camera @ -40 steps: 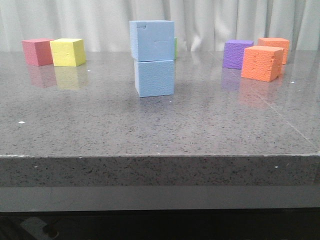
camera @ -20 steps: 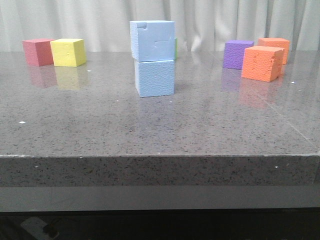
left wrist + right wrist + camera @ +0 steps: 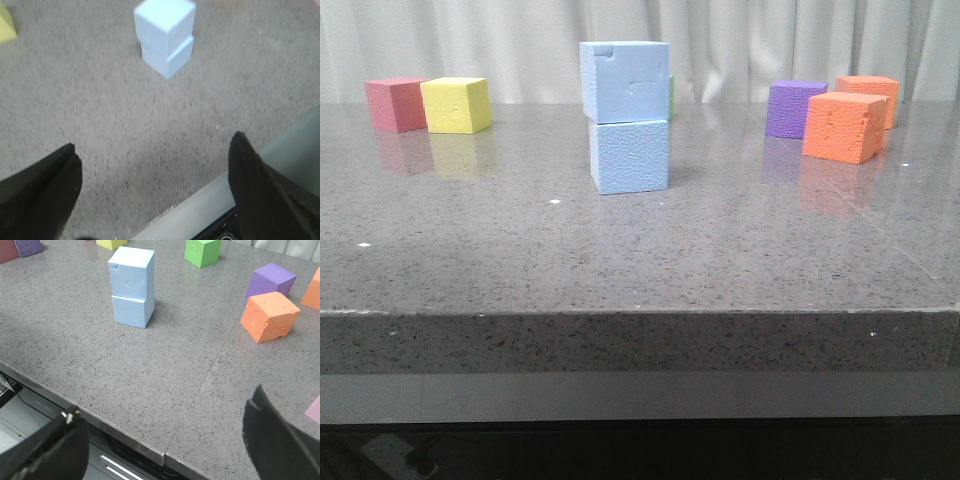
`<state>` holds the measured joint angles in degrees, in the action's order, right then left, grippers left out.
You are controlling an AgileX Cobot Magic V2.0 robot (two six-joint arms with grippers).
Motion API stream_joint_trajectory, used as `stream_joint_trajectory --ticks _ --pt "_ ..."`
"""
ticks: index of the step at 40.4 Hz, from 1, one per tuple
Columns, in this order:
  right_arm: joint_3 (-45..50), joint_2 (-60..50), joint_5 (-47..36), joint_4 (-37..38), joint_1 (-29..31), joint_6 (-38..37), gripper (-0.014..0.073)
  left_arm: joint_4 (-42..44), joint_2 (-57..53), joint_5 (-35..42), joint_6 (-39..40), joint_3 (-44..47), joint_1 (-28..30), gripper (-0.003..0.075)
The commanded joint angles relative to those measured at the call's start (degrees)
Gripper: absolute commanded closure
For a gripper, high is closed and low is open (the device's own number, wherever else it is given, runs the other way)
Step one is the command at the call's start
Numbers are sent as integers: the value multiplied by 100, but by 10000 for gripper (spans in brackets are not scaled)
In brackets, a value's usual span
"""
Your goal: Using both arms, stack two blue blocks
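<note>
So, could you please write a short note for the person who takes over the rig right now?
Left gripper: open, holds nothing, back near the table edge.
Right gripper: open, holds nothing, also near the edge.
Upper pale blue foam cube sits on the lower pale blue foam cube, mid-table on the grey speckled table, slightly offset but standing.
Done: the stack.
Left: nothing visible; perhaps only check it stays steady.

One blue block (image 3: 625, 81) sits atop the other (image 3: 629, 156); grey table (image 3: 640, 250) beneath.
</note>
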<state>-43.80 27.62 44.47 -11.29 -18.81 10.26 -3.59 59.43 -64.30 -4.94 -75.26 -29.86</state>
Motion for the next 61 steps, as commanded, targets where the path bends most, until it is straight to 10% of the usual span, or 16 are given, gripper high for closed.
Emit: stream_joint_trajectory --ticks 1,19,38,61 --pt "-99 36 -351 -81 40 33 -31 0 -512 833 70 763 -48 135" --pt "-99 37 -335 -33 40 33 -8 0 -1405 1946 70 2665 -48 145" --pt "-97 37 -309 -33 40 33 663 0 -1358 2177 70 2665 -48 698" --pt "-97 37 -309 -33 40 33 661 -159 -1824 2590 70 3025 122 741"
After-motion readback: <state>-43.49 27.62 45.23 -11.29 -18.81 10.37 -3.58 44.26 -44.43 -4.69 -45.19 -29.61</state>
